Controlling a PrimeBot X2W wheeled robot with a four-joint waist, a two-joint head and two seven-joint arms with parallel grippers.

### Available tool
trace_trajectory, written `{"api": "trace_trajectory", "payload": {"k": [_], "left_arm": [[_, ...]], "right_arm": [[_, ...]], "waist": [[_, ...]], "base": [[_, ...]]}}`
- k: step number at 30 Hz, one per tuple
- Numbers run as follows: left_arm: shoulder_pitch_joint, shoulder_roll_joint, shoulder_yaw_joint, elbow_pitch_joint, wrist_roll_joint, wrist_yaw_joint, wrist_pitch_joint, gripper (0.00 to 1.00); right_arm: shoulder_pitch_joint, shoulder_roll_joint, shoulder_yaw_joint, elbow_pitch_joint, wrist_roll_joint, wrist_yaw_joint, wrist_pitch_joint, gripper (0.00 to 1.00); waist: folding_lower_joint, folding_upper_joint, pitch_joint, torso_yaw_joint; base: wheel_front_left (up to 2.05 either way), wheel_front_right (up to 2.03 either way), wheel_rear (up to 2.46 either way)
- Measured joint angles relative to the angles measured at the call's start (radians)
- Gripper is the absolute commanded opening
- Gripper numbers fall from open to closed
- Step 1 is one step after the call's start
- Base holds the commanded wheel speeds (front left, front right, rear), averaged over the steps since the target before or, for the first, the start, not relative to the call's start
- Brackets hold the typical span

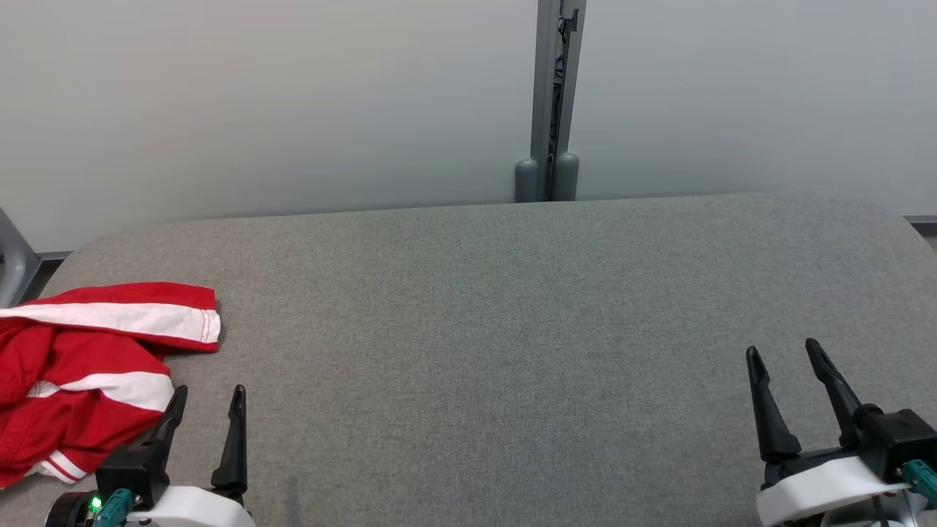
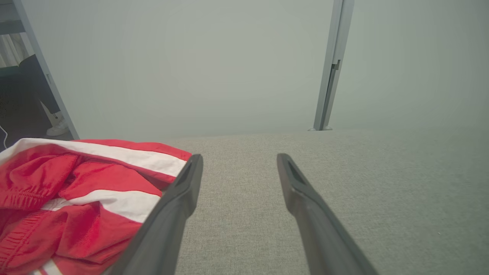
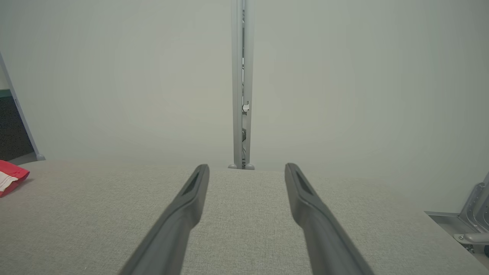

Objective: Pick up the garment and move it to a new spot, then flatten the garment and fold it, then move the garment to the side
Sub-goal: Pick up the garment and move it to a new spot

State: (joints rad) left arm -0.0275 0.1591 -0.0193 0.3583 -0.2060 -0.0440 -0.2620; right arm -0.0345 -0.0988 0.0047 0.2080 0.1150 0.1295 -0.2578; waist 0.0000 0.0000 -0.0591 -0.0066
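The garment [image 1: 80, 366] is red with white stripes and lies crumpled at the left edge of the grey fabric table [image 1: 498, 329]. In the left wrist view the garment [image 2: 76, 198] bunches up left of the fingers, with an elastic waistband showing. My left gripper [image 1: 208, 399] is open at the lower left, just right of the cloth and holding nothing; its left finger [image 2: 179, 198] overlaps the cloth's edge in its own view. At the lower right my right gripper [image 1: 787, 355] stands open and empty, far from the cloth. A corner of the garment [image 3: 11, 177] appears at the far left of the right wrist view.
Pale wall panels stand behind the table, joined by a grey post [image 1: 553, 102] at the back middle. A metal frame leg [image 1: 15, 263] rises at the far left. A metal bracket [image 3: 473, 225] sits beyond the table's right edge. Bare grey cloth spans the table between the grippers.
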Motion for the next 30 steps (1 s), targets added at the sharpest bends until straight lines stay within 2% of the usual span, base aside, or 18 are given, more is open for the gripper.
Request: {"api": "trace_trajectory", "payload": {"k": [7, 14, 21, 30], "left_arm": [[-0.002, 0.002, 0.001, 0.006, 0.0, 0.0, -0.002, 1.0], [-0.023, -0.001, 0.015, 0.008, -0.027, -0.006, -0.002, 1.0], [-0.043, 0.013, 0.035, 0.007, -0.043, 0.001, -0.002, 1.0], [-0.044, 0.018, 0.067, 0.014, -0.074, 0.003, -0.002, 1.0]], "right_arm": [[0.0, 0.0, -0.005, 0.01, 0.013, 0.0, -0.004, 1.0], [0.005, 0.005, -0.018, 0.003, 0.021, 0.0, -0.003, 1.0], [0.006, 0.012, -0.004, -0.015, 0.026, 0.0, 0.004, 1.0], [0.002, 0.026, 0.031, -0.043, 0.034, 0.0, 0.015, 1.0]], "waist": [[0.0, 0.0, 0.001, 0.005], [0.0, 0.0, 0.004, 0.044], [0.0, 0.0, 0.011, 0.135], [0.0, 0.0, 0.018, 0.288]], "base": [[0.0, 0.0, 0.0], [0.0, 0.0, 0.0], [0.0, 0.0, 0.0], [0.0, 0.0, 0.0]]}}
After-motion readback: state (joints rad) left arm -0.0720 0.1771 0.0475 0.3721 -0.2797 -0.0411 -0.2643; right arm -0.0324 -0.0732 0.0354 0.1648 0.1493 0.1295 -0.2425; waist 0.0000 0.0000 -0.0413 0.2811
